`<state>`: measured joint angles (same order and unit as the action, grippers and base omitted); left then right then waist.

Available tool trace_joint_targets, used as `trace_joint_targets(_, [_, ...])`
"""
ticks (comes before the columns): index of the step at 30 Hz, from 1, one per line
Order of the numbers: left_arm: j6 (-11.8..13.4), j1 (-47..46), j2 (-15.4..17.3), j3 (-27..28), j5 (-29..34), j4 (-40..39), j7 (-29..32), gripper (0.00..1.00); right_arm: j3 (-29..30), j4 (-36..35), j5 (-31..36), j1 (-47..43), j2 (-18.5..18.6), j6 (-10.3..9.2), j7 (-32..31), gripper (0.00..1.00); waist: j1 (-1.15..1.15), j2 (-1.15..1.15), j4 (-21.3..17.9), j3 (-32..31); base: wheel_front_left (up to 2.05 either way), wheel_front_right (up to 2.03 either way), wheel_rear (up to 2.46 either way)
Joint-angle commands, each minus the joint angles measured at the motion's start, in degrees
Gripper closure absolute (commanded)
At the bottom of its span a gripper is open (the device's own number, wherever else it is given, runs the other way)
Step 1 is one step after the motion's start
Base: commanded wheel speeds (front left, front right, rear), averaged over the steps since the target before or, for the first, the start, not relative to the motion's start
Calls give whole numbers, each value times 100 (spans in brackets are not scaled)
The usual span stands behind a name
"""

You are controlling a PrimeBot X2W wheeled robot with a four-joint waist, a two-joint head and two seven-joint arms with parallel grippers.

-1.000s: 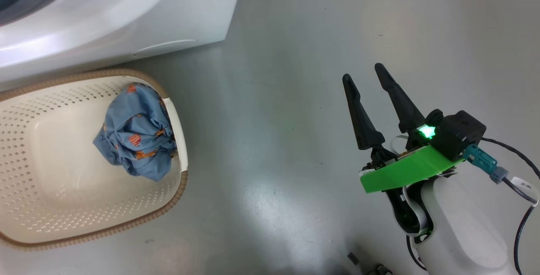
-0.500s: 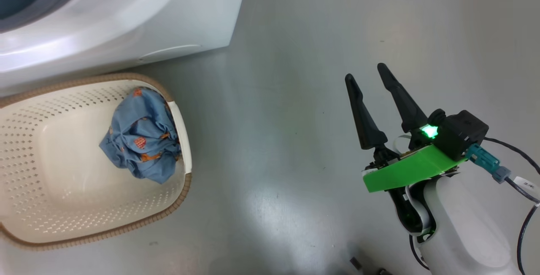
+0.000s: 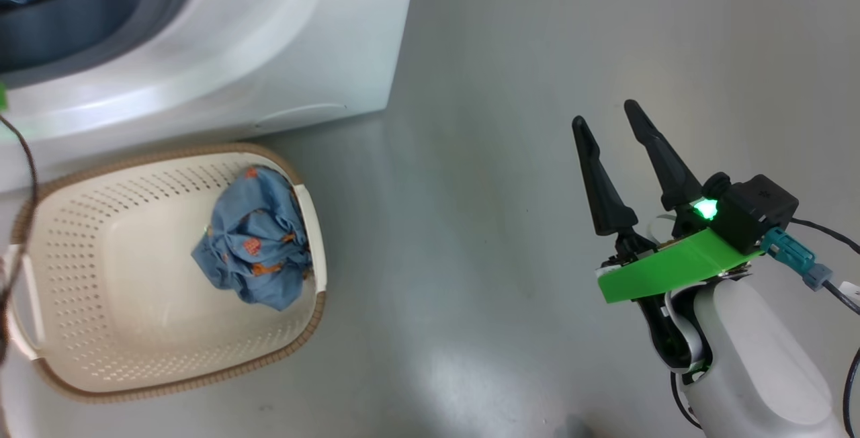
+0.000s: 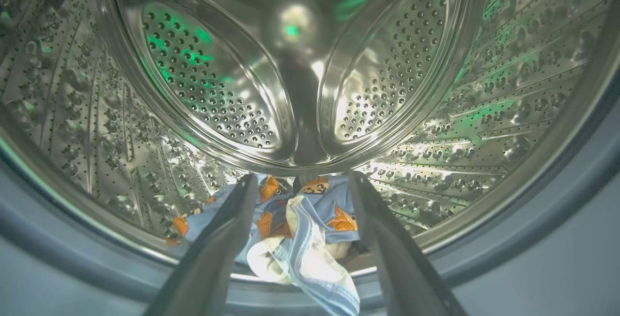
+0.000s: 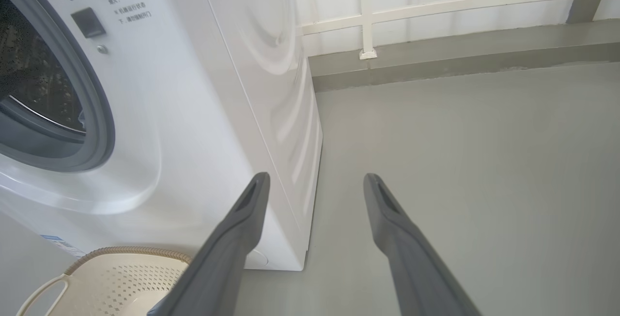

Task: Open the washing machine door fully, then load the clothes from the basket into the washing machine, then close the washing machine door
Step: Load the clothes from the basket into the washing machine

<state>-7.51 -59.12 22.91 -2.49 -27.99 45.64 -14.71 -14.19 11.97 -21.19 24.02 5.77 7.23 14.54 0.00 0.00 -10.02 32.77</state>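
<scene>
The white washing machine stands with its opening uncovered; its door is out of view. In the left wrist view my left gripper is open at the mouth of the steel drum. Light blue clothes with orange motifs and cream lining lie loose at the drum's front, between and below the fingers, a cream fold hanging over the grey gasket. The cream basket sits on the floor before the machine, with one more crumpled blue garment against its right wall. My right gripper hangs open over bare floor, far right of the basket.
Grey floor spreads between the basket and my right arm. A dark cable runs down the left edge of the head view over the basket's left handle. A white railing and low kerb stand behind the machine.
The whole head picture has shifted right and down, so the camera moved; more of the machine's opening and the basket's left handle now show. The right gripper stays open and has risen a little.
</scene>
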Motion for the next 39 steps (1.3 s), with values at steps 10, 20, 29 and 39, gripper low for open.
trace_joint_targets(10, [2, 1370, -254, 672, 544, -901, -29, 0, 4, -2, -88, -413, 256, 25, 46, 0, 0, 0, 278, -756, 0, 0, 0])
trace_joint_targets(20, [2, 2503, -618, 942, 908, -1566, -29, 0, -25, 74, -169, -721, 522, 25, 46, 0, 0, 0, 479, -1325, 0, 0, 0])
trace_joint_targets(29, [2, 3465, -900, 974, 1060, -2017, -29, 0, 17, 122, -261, -1075, 713, 25, 46, 0, 0, 0, 648, -1832, 0, 0, 0])
trace_joint_targets(39, [2, 4323, -1087, 1016, 1081, -2380, -29, 0, 55, 132, -360, -1438, 838, 25, 46, 0, 0, 0, 772, -2329, 0, 0, 0])
